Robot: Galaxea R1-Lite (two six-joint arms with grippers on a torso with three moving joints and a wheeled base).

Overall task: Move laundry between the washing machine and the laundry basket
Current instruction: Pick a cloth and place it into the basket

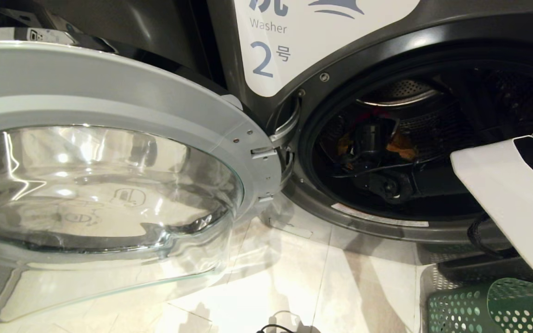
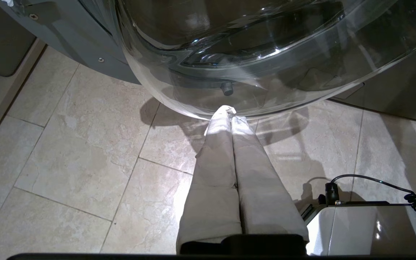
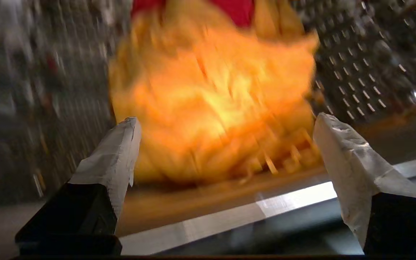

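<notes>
Head view: washing machine (image 1: 266,51) marked "2" stands with its glass door (image 1: 104,185) swung fully open to the left. Right arm (image 1: 511,194) reaches from the right edge into the drum (image 1: 414,120); the right gripper (image 1: 377,138) shows only as a dark shape deep inside, with scraps of yellow-orange cloth (image 1: 400,147) beside it. Green basket (image 1: 474,307) sits on the tiled floor (image 1: 294,277) at lower right, below the arm.

Right wrist view: right gripper (image 3: 226,124) has its jaws spread wide and empty, fingers (image 3: 116,155) either side of the yellow-orange garment (image 3: 211,104), not yet touching it. Red garment (image 3: 237,9) lies behind, against the perforated drum wall.

Left wrist view: left gripper (image 2: 226,112) hangs below the open door over the tiles, jaws pressed together, holding nothing.
</notes>
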